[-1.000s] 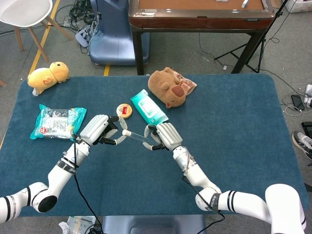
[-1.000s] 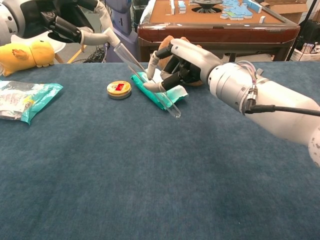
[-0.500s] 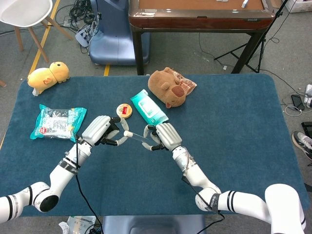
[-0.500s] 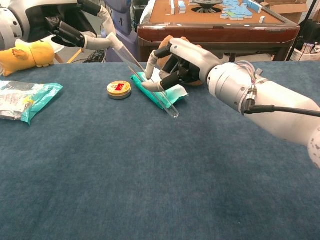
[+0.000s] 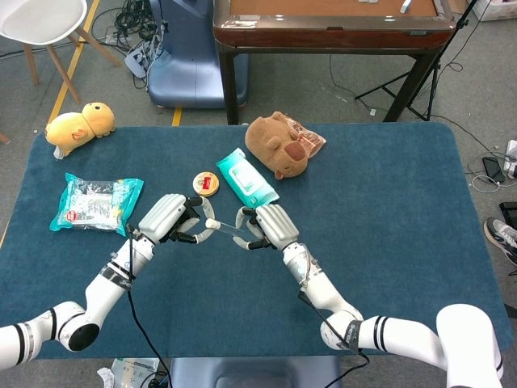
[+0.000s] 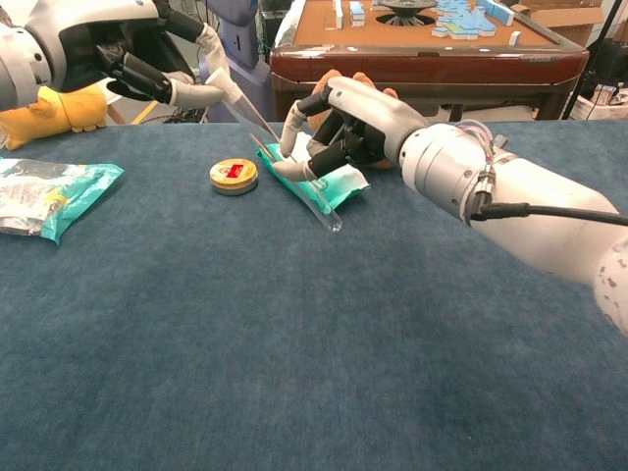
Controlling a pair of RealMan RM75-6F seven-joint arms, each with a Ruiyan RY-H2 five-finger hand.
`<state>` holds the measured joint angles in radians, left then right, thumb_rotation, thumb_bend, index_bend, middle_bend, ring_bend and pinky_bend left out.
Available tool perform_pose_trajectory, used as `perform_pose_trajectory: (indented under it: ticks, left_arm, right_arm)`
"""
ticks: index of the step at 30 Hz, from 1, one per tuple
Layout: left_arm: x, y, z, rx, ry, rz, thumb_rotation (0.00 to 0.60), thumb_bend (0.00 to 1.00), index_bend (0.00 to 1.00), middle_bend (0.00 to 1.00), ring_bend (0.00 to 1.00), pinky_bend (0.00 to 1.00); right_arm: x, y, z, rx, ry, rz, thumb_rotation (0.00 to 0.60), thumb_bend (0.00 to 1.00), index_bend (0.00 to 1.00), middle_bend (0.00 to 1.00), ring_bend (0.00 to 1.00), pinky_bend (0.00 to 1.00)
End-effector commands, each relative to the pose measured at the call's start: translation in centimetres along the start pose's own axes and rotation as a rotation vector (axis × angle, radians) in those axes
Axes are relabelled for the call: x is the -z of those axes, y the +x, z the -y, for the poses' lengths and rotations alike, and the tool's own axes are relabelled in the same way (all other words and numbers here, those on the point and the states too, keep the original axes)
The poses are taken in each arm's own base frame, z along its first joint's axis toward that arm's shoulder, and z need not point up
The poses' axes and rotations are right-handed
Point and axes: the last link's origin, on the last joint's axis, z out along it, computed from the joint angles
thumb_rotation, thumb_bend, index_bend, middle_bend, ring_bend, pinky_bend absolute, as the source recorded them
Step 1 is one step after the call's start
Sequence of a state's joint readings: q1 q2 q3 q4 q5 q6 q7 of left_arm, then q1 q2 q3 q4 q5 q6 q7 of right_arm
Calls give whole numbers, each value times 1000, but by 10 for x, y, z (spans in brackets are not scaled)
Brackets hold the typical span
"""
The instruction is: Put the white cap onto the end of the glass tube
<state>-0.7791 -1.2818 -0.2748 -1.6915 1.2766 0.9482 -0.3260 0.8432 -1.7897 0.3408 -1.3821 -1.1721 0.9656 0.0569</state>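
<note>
Over the middle of the blue-covered worktop (image 5: 388,202) the two hands meet above the cloth. The right hand (image 5: 271,225) has its fingers (image 6: 294,169) curled round the glass tube (image 6: 294,183), which slants from its rounded closed end at about 4 o'clock in the chest view up toward 10 o'clock, clear of the worktop. The left hand (image 5: 166,218) pinches the white cap (image 5: 210,222) between thumb and fingertip, its other fingers bent in, and holds it right at the tube's upper end; whether the cap is seated on the tube cannot be told. Just beyond the hands, at 12 o'clock from them in the head view, lie a round tin (image 5: 206,183) and a teal pack of wipes (image 5: 246,178), the tin at 9 o'clock of the pack. A brown plush capybara (image 5: 279,145) rests at 1 o'clock of the pack. Well off at 9 o'clock sits a teal snack bag (image 5: 95,201), and a yellow plush toy (image 5: 78,127) lies at the worktop's far corner at 10 o'clock.
</note>
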Motion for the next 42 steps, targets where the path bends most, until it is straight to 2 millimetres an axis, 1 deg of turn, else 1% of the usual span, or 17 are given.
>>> perform_pose_trajectory:
  ticks: [1, 4, 9, 11, 12, 15, 20, 24, 27, 33, 42]
  left_arm:
    - [0, 0, 0, -2, -1, 0, 600, 295, 557, 1000, 1000, 1000]
    - [-1, -1, 0, -14, -1, 3, 600, 294, 538, 1000, 1000, 1000]
    - [1, -1, 0, -28, -1, 26, 600, 295, 315, 1000, 1000, 1000]
    - [1, 0, 1, -30, 1, 31, 600, 295, 248, 1000, 1000, 1000]
    - [1, 0, 1, -33, 3, 37, 600, 294, 217, 1000, 1000, 1000]
    - [2, 3, 3, -40, 7, 38, 600, 294, 176, 1000, 1000, 1000]
    - [7, 11, 9, -46, 28, 26, 600, 294, 167, 1000, 1000, 1000]
    - [11, 16, 16, -43, 45, 14, 600, 294, 167, 1000, 1000, 1000]
    - [14, 17, 20, -38, 56, 11, 600, 294, 168, 1000, 1000, 1000]
    - [18, 15, 25, -36, 69, 14, 600, 294, 168, 1000, 1000, 1000]
    - [24, 13, 30, -30, 88, 11, 600, 293, 169, 1000, 1000, 1000]
  right_arm:
    - [0, 0, 0, -2, -1, 2, 600, 574, 622, 933, 1000, 1000]
    - [0, 0, 0, -3, -4, 3, 600, 574, 623, 933, 1000, 1000]
    - [1, 0, -3, 4, -12, 11, 600, 575, 624, 933, 1000, 1000]
    - [2, 0, -4, 12, -13, 18, 600, 576, 624, 933, 1000, 1000]
    - [3, 0, -5, 18, -15, 26, 600, 576, 624, 933, 1000, 1000]
    - [5, 3, -8, 49, -19, 48, 600, 576, 624, 934, 1000, 1000]
    - [10, 15, -18, 151, -39, 105, 600, 583, 630, 933, 1000, 1000]
    - [16, 26, -28, 266, -56, 136, 600, 583, 631, 934, 1000, 1000]
    - [21, 27, -38, 326, -79, 154, 600, 583, 631, 934, 1000, 1000]
    - [24, 17, -56, 352, -125, 173, 600, 583, 632, 933, 1000, 1000]
    - [19, -8, -78, 365, -158, 163, 600, 583, 632, 934, 1000, 1000]
